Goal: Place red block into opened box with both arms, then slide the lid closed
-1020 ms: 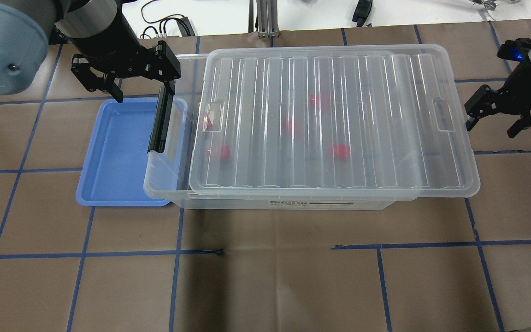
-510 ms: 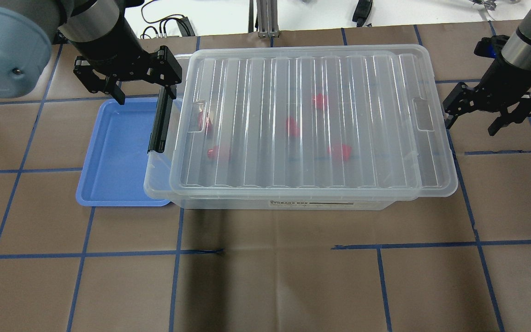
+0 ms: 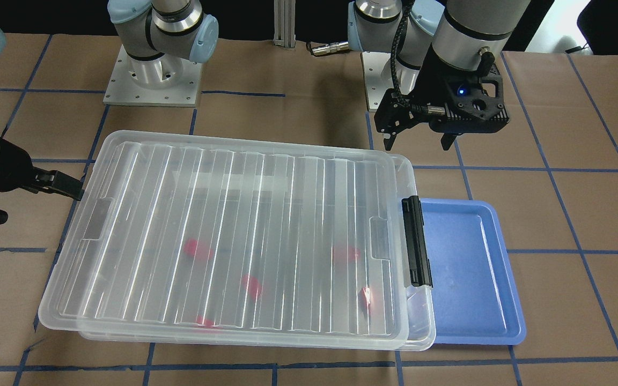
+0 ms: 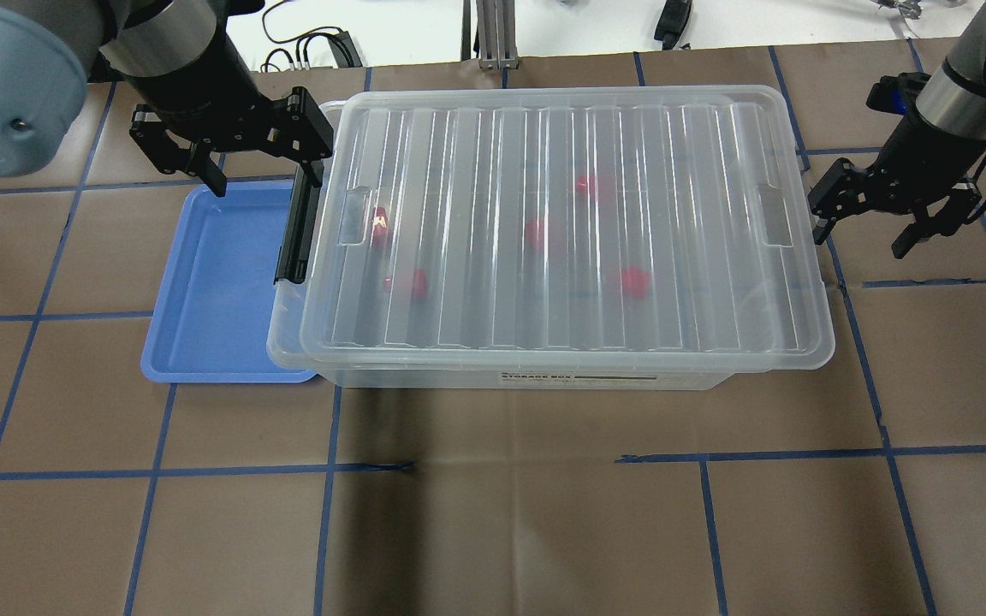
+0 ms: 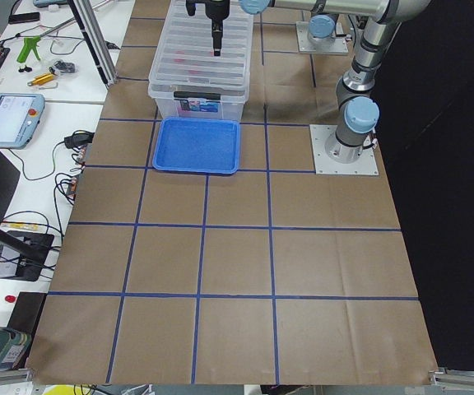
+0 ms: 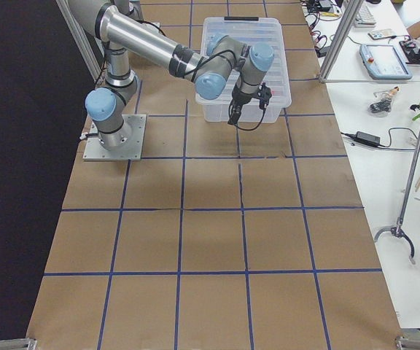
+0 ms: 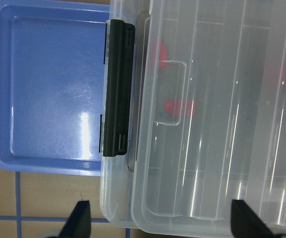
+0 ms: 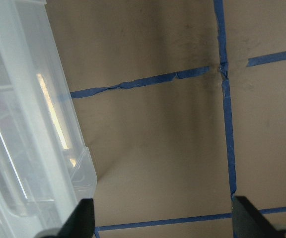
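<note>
Box (image 4: 407, 376): stands with its black latch (image 4: 292, 235) on one short end, that end reaching over the edge of a blue tray (image 4: 202, 282).
Lid (image 4: 476, 257): lies flat on the box, covers all but a narrow strip at the latch end and juts slightly past the opposite end.
Red blocks (image 4: 632, 281): five, inside the box, seen blurred through the lid.
Left gripper (image 4: 265, 175): hovers above the box's latch end, fingers spread apart, grasps nothing.
Right gripper (image 4: 859, 241): sits just beside the box's far short end, fingers released and empty, nearer fingertip right at the lid's edge; contact unclear.
</note>
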Controlling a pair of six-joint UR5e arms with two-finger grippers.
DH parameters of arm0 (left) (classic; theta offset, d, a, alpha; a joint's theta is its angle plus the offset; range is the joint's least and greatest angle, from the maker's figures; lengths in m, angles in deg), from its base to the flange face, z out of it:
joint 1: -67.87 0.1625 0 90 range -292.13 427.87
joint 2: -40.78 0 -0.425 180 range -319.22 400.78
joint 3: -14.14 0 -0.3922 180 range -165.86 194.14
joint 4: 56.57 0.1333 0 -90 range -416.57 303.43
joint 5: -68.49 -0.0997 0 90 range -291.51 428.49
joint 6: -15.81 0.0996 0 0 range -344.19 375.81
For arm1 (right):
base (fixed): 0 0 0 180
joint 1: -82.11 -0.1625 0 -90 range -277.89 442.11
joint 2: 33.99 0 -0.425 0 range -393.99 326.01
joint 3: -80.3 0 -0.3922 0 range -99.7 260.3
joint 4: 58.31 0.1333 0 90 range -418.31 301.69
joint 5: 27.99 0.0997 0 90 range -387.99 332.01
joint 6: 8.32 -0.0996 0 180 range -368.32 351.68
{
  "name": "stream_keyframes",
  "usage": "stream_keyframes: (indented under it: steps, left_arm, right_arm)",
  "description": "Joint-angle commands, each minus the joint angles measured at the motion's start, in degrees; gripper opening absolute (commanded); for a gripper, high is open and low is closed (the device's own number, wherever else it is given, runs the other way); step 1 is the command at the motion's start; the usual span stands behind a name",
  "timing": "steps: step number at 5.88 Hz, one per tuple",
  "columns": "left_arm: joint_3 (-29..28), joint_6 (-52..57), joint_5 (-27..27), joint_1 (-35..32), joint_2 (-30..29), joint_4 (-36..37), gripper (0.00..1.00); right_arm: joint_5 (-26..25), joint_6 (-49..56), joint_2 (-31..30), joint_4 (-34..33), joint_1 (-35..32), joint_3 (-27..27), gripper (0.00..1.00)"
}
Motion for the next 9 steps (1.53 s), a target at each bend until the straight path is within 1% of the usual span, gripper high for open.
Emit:
stream_keyframes:
  steps: [1, 2, 3, 4, 5, 6, 7, 8, 9]
  left_arm:
    - [-0.72, 0.71, 0.14, 1.72, -0.4, -1.66, 0.99]
    - [-0.29, 0.72, 0.05, 1.55, -0.14, -1.66, 0.99]
    - [-0.19, 0.8, -0.03, 1.55, -0.05, -1.49, 0.99]
    - [0.33, 1.07, 0.14, 1.55, 0.38, -1.49, 0.99]
    - [0.42, 1.07, 0.14, 1.55, 0.39, -1.4, 0.99]
    - [0.68, 1.07, 0.14, 1.55, 0.48, -1.05, 0.99]
    - [0.69, 1.07, 0.23, 1.55, 0.48, -1.05, 0.99]
    - [0.69, 1.07, 0.23, 1.55, 0.48, -0.87, 0.99]
    - [0.77, 1.07, 0.23, 1.55, 0.48, -0.87, 0.99]
  right_arm:
    - [1.44, -0.01, -0.3, -0.02, -0.07, 0.35, 1.0]
    - [1.45, -0.01, -0.38, -0.02, -0.07, -0.34, 1.0]
    - [1.36, 0.86, -1.25, 0.06, -0.07, -2.35, 1.0]
    - [0.49, 0.87, -2.39, 0.06, -1.64, -5.41, 1.0]
    - [-0.48, -0.09, -3.88, 2.15, -5.74, -8.84, 1.0]
    - [-1.97, -3.93, -4.59, 7.92, -9.79, -12.27, 1.0]
    - [-1.98, -9.62, -4.6, 11.63, -14.44, -15.43, 1.0]
    - [-1.98, -14.9, -4.6, 13.84, -18.66, -17.03, 1.0]
    - [-1.98, -15.12, -4.34, 13.86, -19.4, -17.22, 1.0]
